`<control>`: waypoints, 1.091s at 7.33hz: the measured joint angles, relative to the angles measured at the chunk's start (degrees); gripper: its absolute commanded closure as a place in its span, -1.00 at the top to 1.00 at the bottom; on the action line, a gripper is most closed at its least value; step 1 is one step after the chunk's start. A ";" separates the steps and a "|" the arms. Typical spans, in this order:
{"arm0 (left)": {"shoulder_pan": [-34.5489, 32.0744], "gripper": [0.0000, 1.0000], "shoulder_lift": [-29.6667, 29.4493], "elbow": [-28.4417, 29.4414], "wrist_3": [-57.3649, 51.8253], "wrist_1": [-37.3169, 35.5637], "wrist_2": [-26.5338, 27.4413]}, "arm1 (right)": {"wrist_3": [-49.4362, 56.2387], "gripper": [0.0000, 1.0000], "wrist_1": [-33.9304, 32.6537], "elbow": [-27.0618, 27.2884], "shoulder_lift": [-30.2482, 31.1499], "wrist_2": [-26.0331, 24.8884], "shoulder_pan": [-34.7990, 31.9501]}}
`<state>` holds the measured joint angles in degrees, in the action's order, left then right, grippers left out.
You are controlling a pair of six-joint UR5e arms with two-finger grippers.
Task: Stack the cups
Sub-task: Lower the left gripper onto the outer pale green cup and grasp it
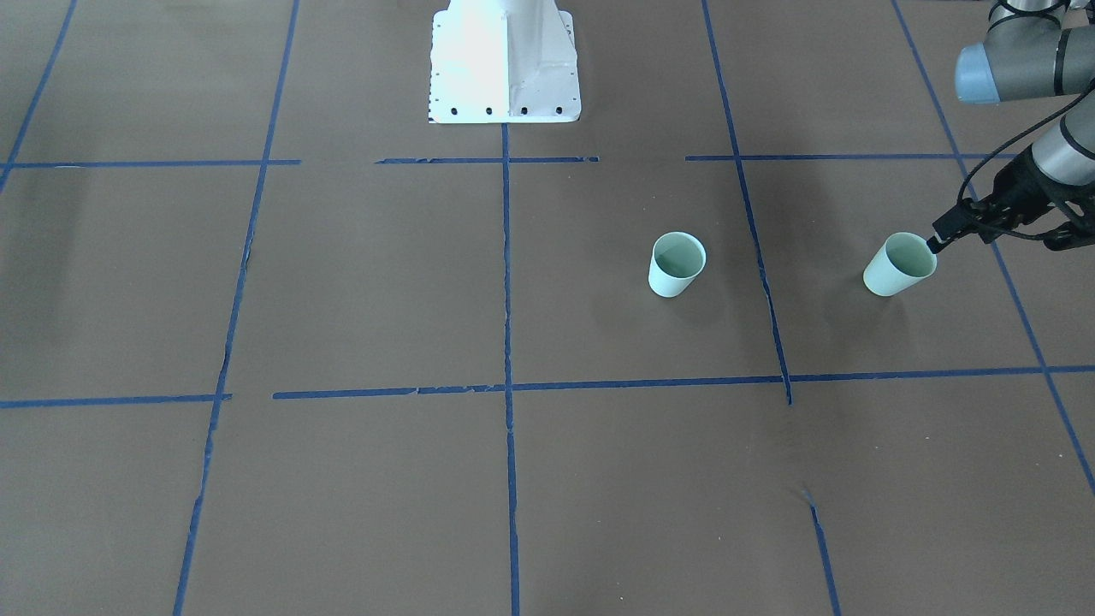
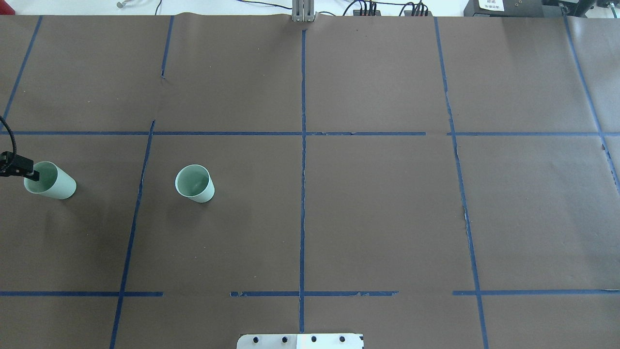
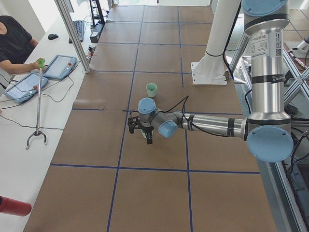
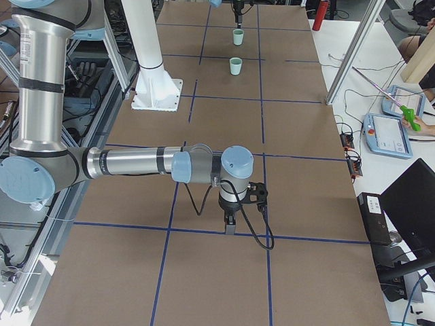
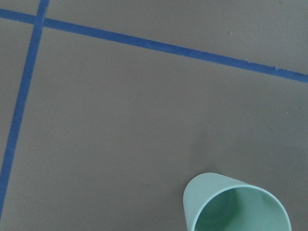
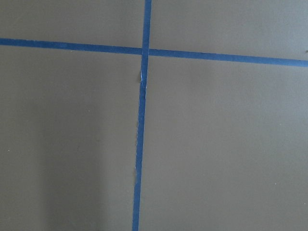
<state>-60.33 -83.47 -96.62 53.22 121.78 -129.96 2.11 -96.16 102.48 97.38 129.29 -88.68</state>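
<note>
Two mint-green cups stand upright and well apart on the brown table (image 1: 342, 513), both mouths open to the ceiling. In the front-facing view the first cup (image 1: 898, 267) is at the right edge of the frame, just above mid-height, and the left gripper (image 1: 938, 241) comes down to it from the upper right, its black tips meeting the cup's rim on the side toward the arm. From overhead the same pair sits at the far left edge, the left gripper (image 2: 30, 173) overlapping the rim of the first cup (image 2: 51, 182). I cannot tell whether the fingers are pinching that rim or only resting against it; the left wrist camera shows just the cup's open mouth at its lower right, with no fingers in sight. The second cup (image 1: 677, 265) stands alone a little right of centre, between two blue tape lines (image 1: 508, 282), below and to the right of the white robot base (image 1: 505, 77). The right gripper (image 4: 230, 227) shows only in the right side view, low in the middle of the frame, pointing straight down close over a tape line and far from both cups; I cannot tell whether its fingers are parted or closed.
</note>
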 measured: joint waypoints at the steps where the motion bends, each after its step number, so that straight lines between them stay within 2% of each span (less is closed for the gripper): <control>1: 1.19 0.05 -0.44 0.57 0.38 0.37 0.09 | 0.00 1.00 -0.01 0.00 0.00 0.00 0.00; 2: 2.06 -0.73 -0.85 0.87 0.51 0.50 0.13 | 0.00 1.00 -0.03 0.00 0.00 0.00 0.00; 3: 2.51 -1.00 -1.17 0.85 0.53 0.53 0.16 | 0.00 1.00 -0.01 0.00 0.00 0.00 0.00; 6: 2.34 -1.00 -1.22 -0.51 0.44 0.26 0.24 | -0.03 1.00 -0.01 0.01 0.00 0.00 0.00; 8: 1.20 -1.00 -0.91 -6.69 0.06 -4.46 -0.15 | -0.01 1.00 -0.01 0.06 0.00 0.00 0.00</control>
<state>-59.14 -84.38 -103.30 53.28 117.32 -130.10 2.10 -96.17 102.54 97.38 129.29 -88.68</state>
